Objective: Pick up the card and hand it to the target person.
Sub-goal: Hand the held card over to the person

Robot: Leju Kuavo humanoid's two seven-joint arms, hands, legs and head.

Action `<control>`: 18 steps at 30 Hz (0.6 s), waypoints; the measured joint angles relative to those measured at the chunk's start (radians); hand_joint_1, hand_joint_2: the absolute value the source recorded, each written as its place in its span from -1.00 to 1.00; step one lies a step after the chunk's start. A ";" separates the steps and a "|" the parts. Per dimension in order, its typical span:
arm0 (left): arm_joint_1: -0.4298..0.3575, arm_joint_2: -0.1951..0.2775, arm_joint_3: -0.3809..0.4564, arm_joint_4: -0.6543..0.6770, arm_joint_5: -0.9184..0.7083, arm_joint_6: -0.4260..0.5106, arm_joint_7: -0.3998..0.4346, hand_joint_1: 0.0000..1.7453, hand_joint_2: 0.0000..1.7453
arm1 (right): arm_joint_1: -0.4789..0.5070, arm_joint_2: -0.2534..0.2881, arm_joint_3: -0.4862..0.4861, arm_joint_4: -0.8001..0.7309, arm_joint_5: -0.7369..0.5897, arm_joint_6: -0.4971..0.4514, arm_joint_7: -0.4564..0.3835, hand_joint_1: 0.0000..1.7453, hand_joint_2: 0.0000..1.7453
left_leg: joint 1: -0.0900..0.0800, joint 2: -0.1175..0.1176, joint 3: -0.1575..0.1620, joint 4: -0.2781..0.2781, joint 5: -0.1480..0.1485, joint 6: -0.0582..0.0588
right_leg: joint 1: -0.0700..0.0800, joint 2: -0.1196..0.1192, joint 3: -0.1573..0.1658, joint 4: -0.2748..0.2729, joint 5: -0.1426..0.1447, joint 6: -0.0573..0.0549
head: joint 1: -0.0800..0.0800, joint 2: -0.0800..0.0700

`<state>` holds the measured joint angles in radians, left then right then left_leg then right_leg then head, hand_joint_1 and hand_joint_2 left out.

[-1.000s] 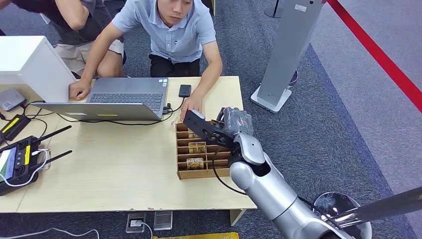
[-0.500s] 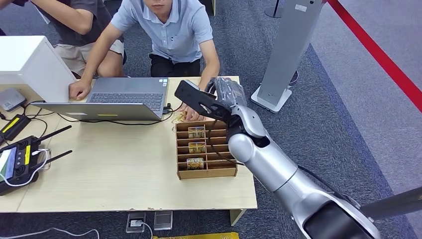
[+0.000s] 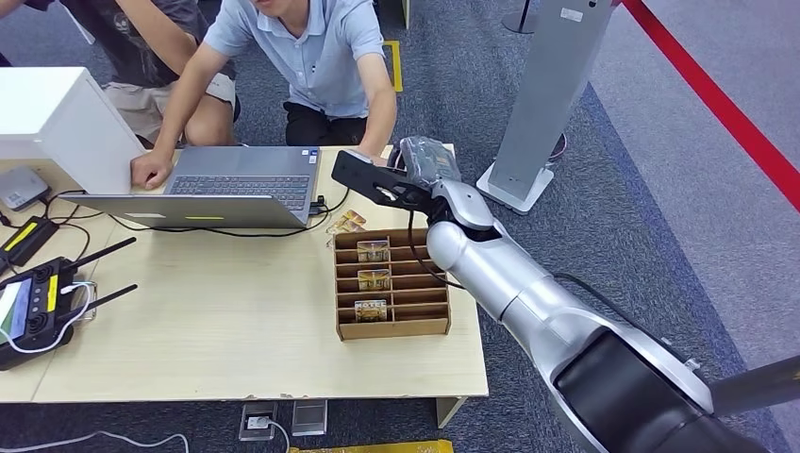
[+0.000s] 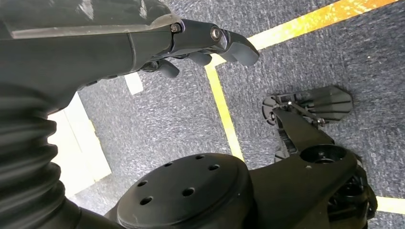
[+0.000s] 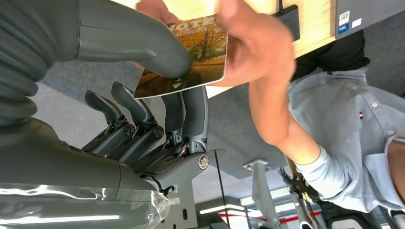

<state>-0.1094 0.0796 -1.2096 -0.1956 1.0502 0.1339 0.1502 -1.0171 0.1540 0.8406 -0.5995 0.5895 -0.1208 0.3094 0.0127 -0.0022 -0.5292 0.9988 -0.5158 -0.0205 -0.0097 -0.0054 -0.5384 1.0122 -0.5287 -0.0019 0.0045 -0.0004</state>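
Glossy and printed with an autumn tree, the card (image 5: 186, 55) is pinched in the right hand (image 5: 157, 95): the thick thumb lies across its printed face and the dark fingers (image 5: 193, 112) back it from the other side. Its free long edge points away from the palm toward the person's hand (image 5: 253, 45), which already touches that far end, so the card bridges the two hands and the coming release turns on that person taking hold. From the head view the right hand (image 3: 420, 170) is stretched past the far end of the wooden card rack (image 3: 391, 283), over the back edge of the surface (image 3: 236, 311), just beside the laptop (image 3: 226, 184) and close to the person in the pale blue shirt (image 3: 316, 57). Other cards stand in the rack's slots, and a few lie loose between the rack and the laptop. The left hand (image 4: 157, 43) hangs well away from the rack, over grey carpet, holding nothing, its fingers loosely bent but apart.
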 joint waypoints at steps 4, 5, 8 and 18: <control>0.000 0.002 -0.011 0.000 0.000 -0.004 0.008 -1.00 1.00 | -0.024 0.013 0.035 0.060 0.015 -0.010 0.003 0.90 1.00 | 0.000 0.000 0.000 0.000 0.000 0.000 | 0.000 0.000 0.000 0.000 0.000 0.000 | -0.001 0.000; 0.000 0.002 -0.013 0.000 -0.001 -0.006 0.006 -1.00 1.00 | -0.027 0.014 0.043 0.068 0.023 -0.018 0.004 0.90 1.00 | 0.000 0.000 0.000 0.000 0.000 0.000 | 0.000 0.000 0.000 0.000 0.000 0.000 | -0.001 0.000; 0.000 0.002 -0.021 0.000 -0.015 -0.016 -0.005 -1.00 1.00 | -0.033 0.014 0.064 0.084 0.046 -0.055 0.003 -0.05 1.00 | 0.000 0.000 0.000 0.000 0.000 0.000 | 0.000 0.000 0.000 0.000 0.000 0.000 | 0.000 0.000; 0.000 0.002 -0.040 0.000 -0.001 -0.013 -0.031 -1.00 1.00 | -0.051 0.011 0.099 0.111 0.030 -0.162 -0.019 -1.00 1.00 | 0.000 0.000 0.001 0.000 0.000 0.000 | 0.000 0.000 0.000 0.000 0.000 0.000 | -0.001 0.000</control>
<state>-0.1095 0.0813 -1.2498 -0.1956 1.0488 0.1210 0.1193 -1.0685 0.1653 0.9391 -0.4888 0.6191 -0.2827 0.2908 0.0127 -0.0018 -0.5285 0.9990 -0.5158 -0.0205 -0.0097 -0.0050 -0.5385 1.0121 -0.5287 -0.0019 0.0037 -0.0004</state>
